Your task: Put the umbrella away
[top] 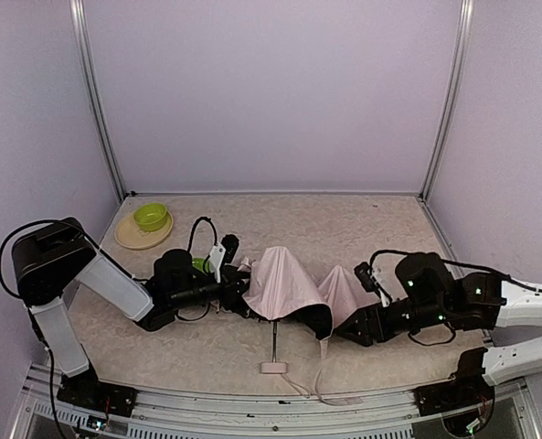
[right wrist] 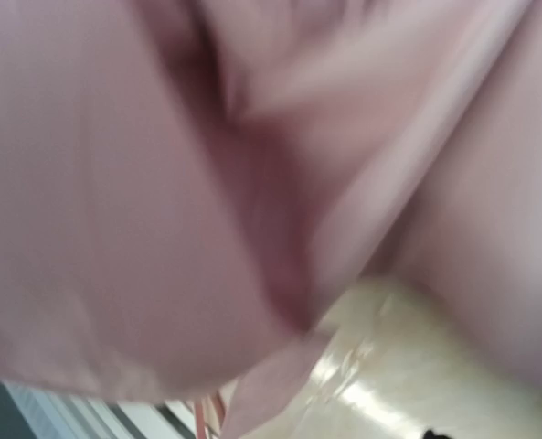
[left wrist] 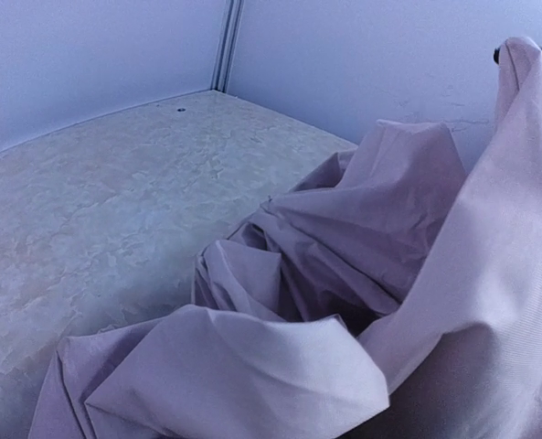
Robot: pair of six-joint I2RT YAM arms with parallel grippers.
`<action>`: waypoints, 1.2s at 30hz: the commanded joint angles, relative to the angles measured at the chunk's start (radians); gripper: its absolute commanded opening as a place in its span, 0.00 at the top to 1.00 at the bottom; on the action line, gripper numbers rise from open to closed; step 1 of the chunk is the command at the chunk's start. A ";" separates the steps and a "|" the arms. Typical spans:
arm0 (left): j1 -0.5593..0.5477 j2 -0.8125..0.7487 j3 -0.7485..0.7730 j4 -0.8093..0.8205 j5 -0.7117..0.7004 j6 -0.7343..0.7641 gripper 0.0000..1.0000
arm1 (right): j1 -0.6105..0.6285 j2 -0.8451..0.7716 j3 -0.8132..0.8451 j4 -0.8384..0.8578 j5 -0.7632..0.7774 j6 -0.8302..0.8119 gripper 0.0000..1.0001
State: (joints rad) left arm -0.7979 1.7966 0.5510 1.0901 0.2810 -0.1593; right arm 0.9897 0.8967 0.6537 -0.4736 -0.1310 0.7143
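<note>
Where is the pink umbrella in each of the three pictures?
Top external: the umbrella lies in the middle, towards the front edge, between the two arms.
Left wrist: the umbrella, crumpled, fills the right side and the bottom.
Right wrist: the umbrella, blurry and very close, covers nearly everything.
Shared landmark: the beige marbled tabletop, at upper left in the left wrist view and a sliver at lower right in the right wrist view.

Overhead camera looks down from high behind; 2 wrist cameras sit close against the same umbrella [top: 284,279].
</note>
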 commanded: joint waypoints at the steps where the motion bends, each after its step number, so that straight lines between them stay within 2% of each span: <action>1: 0.000 -0.032 0.008 0.007 -0.079 -0.005 1.00 | 0.171 0.104 -0.114 0.365 0.108 0.128 0.28; 6: 0.003 -0.035 -0.024 0.045 -0.074 0.000 1.00 | 0.311 0.304 -0.060 0.374 0.261 0.100 0.24; 9: 0.003 -0.033 -0.025 0.051 -0.070 0.002 1.00 | 0.358 0.390 -0.137 0.524 0.271 0.155 0.27; 11: 0.004 -0.032 -0.028 0.056 -0.077 0.002 1.00 | 0.397 0.462 -0.132 0.535 0.301 0.194 0.30; 13: 0.005 -0.038 -0.031 0.056 -0.067 0.003 1.00 | 0.435 0.529 -0.071 0.433 0.386 0.218 0.36; 16: 0.006 -0.044 -0.035 0.058 -0.055 0.009 1.00 | 0.459 0.612 -0.013 0.277 0.444 0.293 0.49; 19: 0.006 -0.054 -0.044 0.060 -0.064 0.013 1.00 | 0.475 0.640 -0.029 0.250 0.435 0.352 0.65; 24: 0.009 -0.066 -0.053 0.050 -0.076 0.041 1.00 | 0.487 0.525 -0.024 0.126 0.501 0.369 1.00; 28: 0.011 -0.076 -0.057 0.034 -0.102 0.067 1.00 | 0.485 0.341 0.055 -0.121 0.627 0.343 1.00; 32: 0.006 -0.077 -0.046 -0.002 -0.089 0.098 1.00 | 0.475 0.148 0.104 -0.280 0.757 0.333 1.00; 34: 0.001 -0.077 -0.046 -0.004 -0.073 0.102 1.00 | 0.464 0.080 0.143 -0.338 0.845 0.301 1.00; 36: -0.007 -0.076 -0.044 -0.006 -0.039 0.110 1.00 | 0.440 0.026 0.186 -0.315 0.921 0.187 1.00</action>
State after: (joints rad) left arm -0.7963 1.7458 0.4999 1.0752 0.2024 -0.0902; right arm 1.4609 1.0088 0.7719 -0.6624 0.5751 1.0336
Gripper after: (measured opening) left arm 0.010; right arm 0.008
